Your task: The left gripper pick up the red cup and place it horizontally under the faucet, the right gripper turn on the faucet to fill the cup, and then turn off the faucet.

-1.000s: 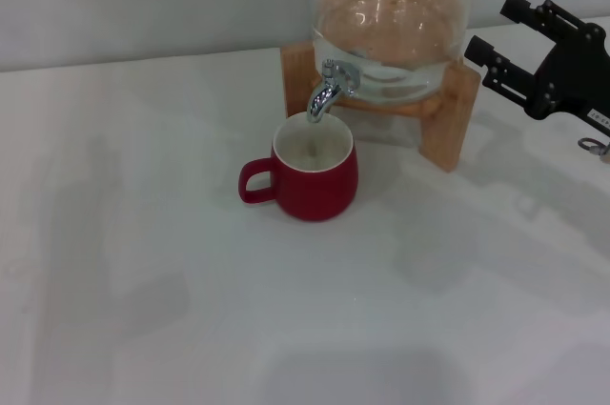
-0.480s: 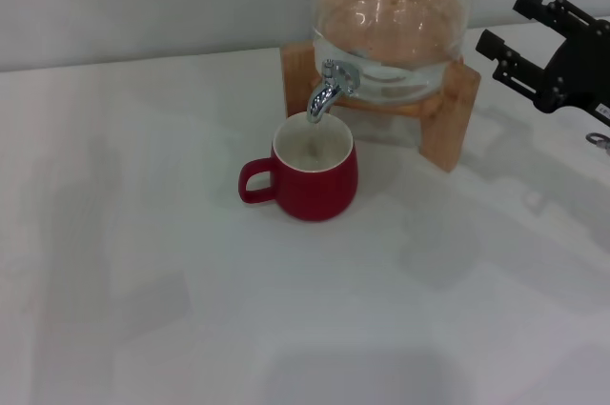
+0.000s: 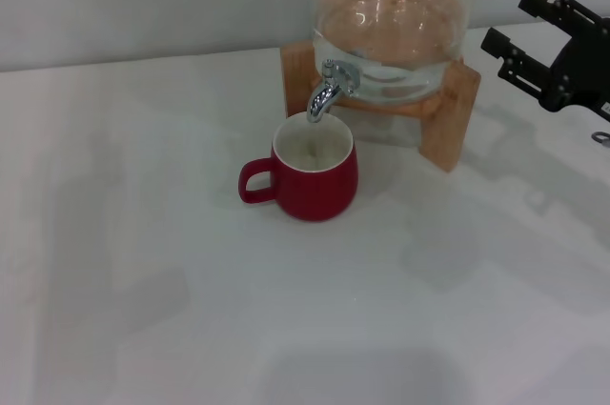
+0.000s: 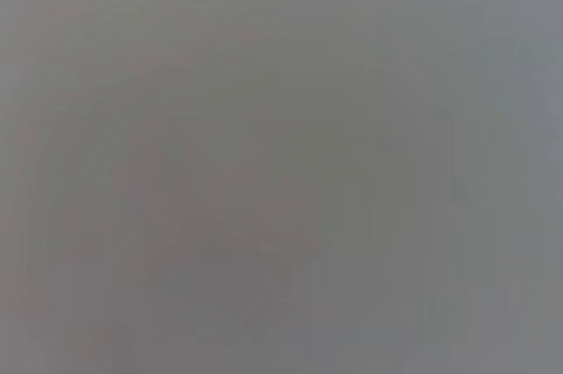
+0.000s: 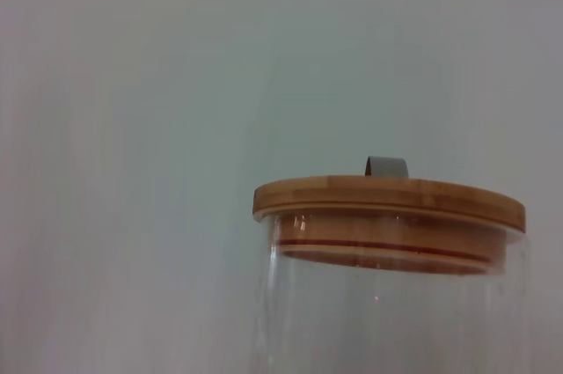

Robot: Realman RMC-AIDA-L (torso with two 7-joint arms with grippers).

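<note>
The red cup (image 3: 315,171) stands upright on the white table, its handle pointing left and its off-white mouth directly below the spout of the chrome faucet (image 3: 327,89). No stream of water shows at the spout. My right gripper (image 3: 507,22) hovers open at the right edge of the head view, to the right of the jar and well away from the faucet, with nothing between its perforated fingers (image 3: 513,50). The left gripper is out of view; the left wrist view is a plain grey blur.
The faucet is mounted on a large clear glass jar (image 3: 391,19) holding water, set on a wooden stand (image 3: 451,119). The right wrist view looks at the jar's wooden lid (image 5: 387,198). Bare table (image 3: 191,310) spreads in front and to the left.
The right gripper has drawn back to the right, away from the jar. The cup and faucet have not moved.
</note>
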